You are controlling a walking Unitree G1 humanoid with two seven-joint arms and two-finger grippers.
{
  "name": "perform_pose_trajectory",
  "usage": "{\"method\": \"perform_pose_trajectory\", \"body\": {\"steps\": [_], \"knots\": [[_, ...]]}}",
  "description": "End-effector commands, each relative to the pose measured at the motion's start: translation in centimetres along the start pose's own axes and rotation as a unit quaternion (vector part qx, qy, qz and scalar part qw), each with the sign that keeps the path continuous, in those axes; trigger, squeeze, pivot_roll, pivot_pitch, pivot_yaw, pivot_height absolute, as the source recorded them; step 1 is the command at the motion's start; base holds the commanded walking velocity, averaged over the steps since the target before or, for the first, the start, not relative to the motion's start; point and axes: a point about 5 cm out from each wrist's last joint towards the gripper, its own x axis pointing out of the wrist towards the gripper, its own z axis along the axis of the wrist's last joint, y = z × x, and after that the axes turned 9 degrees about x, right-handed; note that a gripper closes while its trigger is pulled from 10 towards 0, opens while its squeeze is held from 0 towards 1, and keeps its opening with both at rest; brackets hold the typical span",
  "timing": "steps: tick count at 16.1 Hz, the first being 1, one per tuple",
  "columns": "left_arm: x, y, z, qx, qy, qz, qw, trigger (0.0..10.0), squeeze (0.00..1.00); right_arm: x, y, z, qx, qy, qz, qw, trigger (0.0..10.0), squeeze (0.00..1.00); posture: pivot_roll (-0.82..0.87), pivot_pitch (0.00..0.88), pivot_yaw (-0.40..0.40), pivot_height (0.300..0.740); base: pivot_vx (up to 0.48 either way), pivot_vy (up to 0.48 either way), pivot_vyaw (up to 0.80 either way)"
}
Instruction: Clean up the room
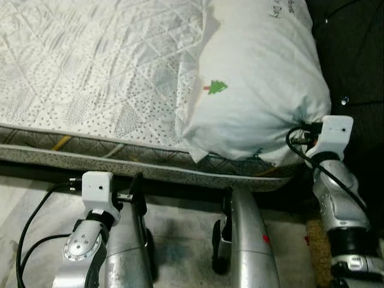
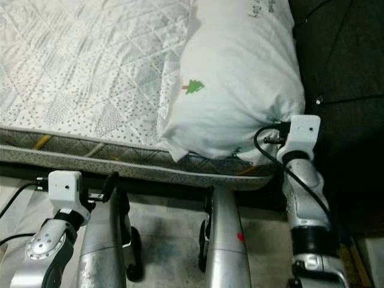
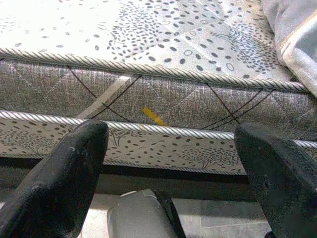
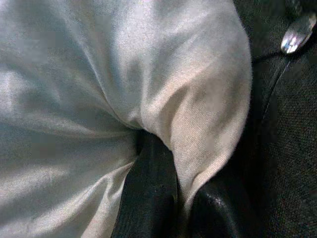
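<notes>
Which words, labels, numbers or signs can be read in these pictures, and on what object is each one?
Dark handwriting at the far end of the pillow: too small and cut off to read.
Green tree print on the pillow: a picture, no letters.
Mattress: dotted pattern, no text.

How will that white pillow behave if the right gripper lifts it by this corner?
The pillow will probably sag: its fabric bunches deeply around the right gripper. It looks plump, so likely light for its size. Its near end overhangs the mattress, so it may slide off.
</notes>
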Motion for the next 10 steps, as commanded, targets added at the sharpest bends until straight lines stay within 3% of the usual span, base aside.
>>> {"method": "perform_pose_trajectory", "body": {"steps": [1,3,5,7,8,9,10], "knots": [[-0.3,0.3,-0.7,0.0,0.019,0.007,1.0,10.0,0.0,0.6,-2.5,1.7,-0.018,-0.023,-0.05,0.998,0.0,0.0,0.08,0.212,-0.04,0.534,0.0,0.0,0.0],[-0.2,0.5,-0.8,0.003,0.02,0.013,1.0,10.0,0.0,1.3,-5.3,3.4,-0.027,-0.042,-0.122,0.991,0.0,0.0,0.08,0.205,-0.043,0.534,0.0,0.0,0.0],[-0.2,0.5,-0.8,0.003,0.021,0.014,1.0,10.0,0.0,1.4,-5.7,3.5,-0.02,-0.042,-0.123,0.991,0.0,0.0,0.08,0.205,-0.043,0.534,0.0,0.0,0.0],[-0.3,0.4,-1.0,0.004,0.023,0.013,1.0,10.0,0.0,0.7,-4.9,2.9,-0.028,-0.052,-0.105,0.993,0.2,0.0,0.08,0.193,-0.036,0.534,0.0,0.0,0.0],[-0.3,0.4,-1.1,0.005,0.025,0.013,1.0,10.0,0.0,0.2,-4.4,1.9,-0.039,-0.044,-0.096,0.994,8.5,0.0,0.08,0.188,-0.031,0.534,0.0,0.0,0.0],[-0.3,0.4,-1.1,0.005,0.025,0.013,1.0,10.0,0.0,-0.2,-4.0,1.5,-0.032,-0.047,-0.089,0.994,10.0,0.58,0.08,0.181,-0.024,0.534,0.0,0.0,0.0],[-0.3,0.4,-1.1,0.005,0.026,0.012,1.0,10.0,0.0,-0.9,-3.5,1.0,-0.019,-0.057,-0.081,0.995,10.0,1.0,0.07,0.178,-0.02,0.534,0.0,0.0,0.0]]}}
